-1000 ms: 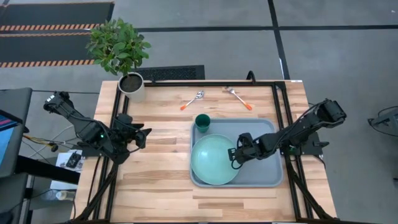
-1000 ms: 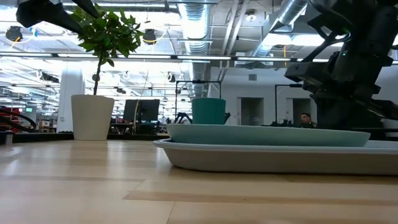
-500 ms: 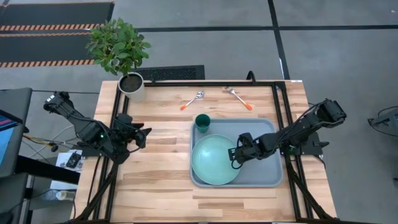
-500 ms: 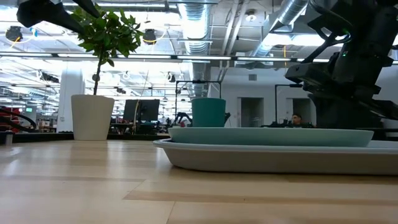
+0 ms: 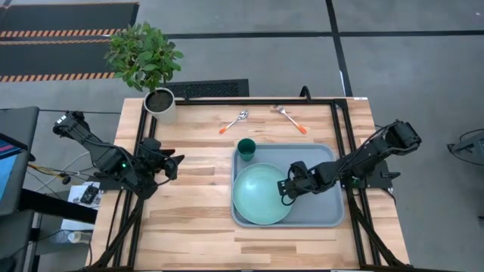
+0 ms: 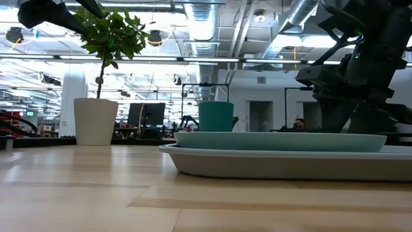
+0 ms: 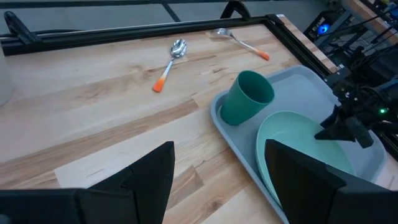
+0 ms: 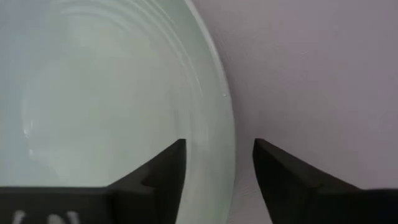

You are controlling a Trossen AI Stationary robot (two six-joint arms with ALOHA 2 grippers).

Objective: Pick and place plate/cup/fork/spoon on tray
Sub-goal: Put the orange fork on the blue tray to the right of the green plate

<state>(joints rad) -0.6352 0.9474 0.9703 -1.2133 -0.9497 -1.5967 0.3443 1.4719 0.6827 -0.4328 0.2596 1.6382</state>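
Note:
The mint-green plate (image 5: 261,195) lies flat in the left half of the blue-grey tray (image 5: 321,213). The dark-green cup (image 5: 246,148) stands upright at the tray's far left corner. My right gripper (image 5: 284,189) hovers open at the plate's right rim (image 8: 227,124), one finger over the plate and one over the tray floor, touching neither. On the wood beyond the tray lie the spoon (image 5: 234,121) and the fork (image 5: 291,119). At the table's left side, my left gripper (image 5: 175,165) waits open with nothing in it.
A white pot with a leafy plant (image 5: 160,104) stands at the far left corner. Black frame rails (image 5: 340,151) run along the table's far, left and right sides. Bare wood lies between my left gripper and the tray.
My right gripper has opened and let go of the plate's right rim, staying in place. The plate lies on the tray.

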